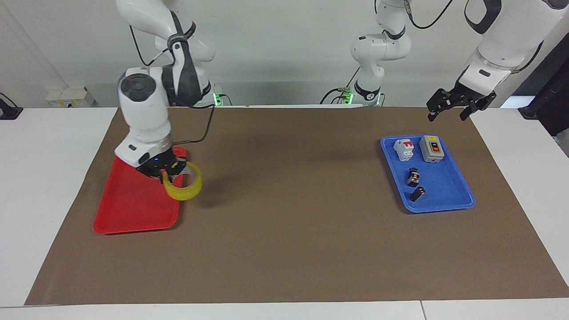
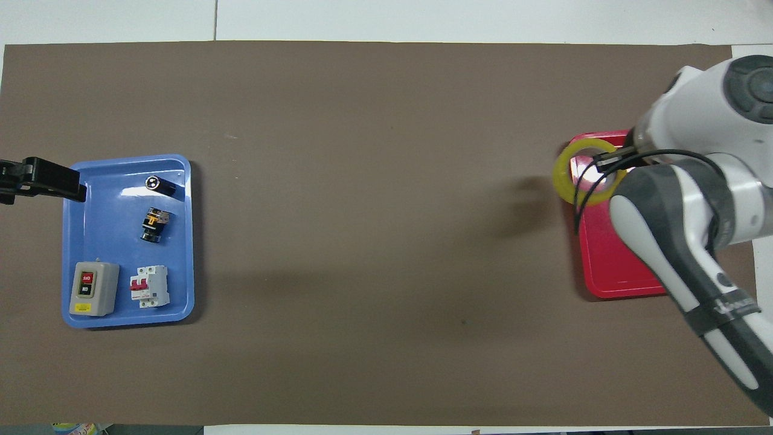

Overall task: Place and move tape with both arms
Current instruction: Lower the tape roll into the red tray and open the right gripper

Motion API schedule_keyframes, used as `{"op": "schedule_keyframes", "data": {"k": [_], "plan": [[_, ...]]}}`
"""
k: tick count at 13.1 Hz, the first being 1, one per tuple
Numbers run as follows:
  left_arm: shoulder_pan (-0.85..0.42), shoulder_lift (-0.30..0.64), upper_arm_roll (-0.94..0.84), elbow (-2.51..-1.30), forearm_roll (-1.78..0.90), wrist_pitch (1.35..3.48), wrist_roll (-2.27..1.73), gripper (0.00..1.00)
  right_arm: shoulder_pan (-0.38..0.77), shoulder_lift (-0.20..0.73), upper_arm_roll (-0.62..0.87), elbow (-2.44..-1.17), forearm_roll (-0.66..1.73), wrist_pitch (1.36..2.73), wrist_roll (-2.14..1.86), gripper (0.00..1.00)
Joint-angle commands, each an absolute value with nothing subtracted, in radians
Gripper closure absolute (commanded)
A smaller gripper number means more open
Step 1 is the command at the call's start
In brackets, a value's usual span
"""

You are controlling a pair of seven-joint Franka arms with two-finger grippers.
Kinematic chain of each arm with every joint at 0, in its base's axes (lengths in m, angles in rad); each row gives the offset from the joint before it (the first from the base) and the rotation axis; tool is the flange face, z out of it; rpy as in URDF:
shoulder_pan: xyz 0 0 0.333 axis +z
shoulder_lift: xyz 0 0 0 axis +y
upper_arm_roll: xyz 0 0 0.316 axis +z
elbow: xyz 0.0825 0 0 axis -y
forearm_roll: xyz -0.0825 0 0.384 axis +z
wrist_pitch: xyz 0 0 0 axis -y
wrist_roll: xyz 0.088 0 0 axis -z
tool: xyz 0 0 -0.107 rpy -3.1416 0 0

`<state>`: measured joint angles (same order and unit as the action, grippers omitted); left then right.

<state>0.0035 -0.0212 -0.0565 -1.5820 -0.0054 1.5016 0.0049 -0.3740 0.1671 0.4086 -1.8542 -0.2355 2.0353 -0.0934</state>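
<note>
Facing view | right gripper [image 1: 166, 171] grips tape [image 1: 183, 187] | over red tray [image 1: 129, 204]

No text can be read with certainty; the lettering on the right arm's [image 2: 724, 305] grey band is illegible.
</note>
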Motion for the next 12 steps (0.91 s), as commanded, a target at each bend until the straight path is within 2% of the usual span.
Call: {"op": "schedule_keyframes", "data": {"k": [1, 5, 8, 12], "plan": [[0.002, -0.046, -0.046, -1.612, -0.029, 1.513, 0.014, 0.0, -0.521, 0.155, 0.423, -1.904, -0.175, 2.074, -0.277, 1.0], [0.008, -0.046, -0.046, -1.612, -0.029, 1.513, 0.014, 0.0, -0.574, 0.112, 0.373, -2.089, -0.141, 2.273, -0.314, 1.0], [0.008, -0.046, -0.046, -1.612, -0.029, 1.513, 0.014, 0.0, -0.577, 0.152, 0.368, -2.102, -0.109, 2.286, -0.313, 1.0], [0.008, -0.046, -0.046, -1.612, -0.029, 1.513, 0.014, 0.0, -0.577, 0.146, 0.35, -2.129, -0.109, 2.318, -0.333, 1.0]]}}
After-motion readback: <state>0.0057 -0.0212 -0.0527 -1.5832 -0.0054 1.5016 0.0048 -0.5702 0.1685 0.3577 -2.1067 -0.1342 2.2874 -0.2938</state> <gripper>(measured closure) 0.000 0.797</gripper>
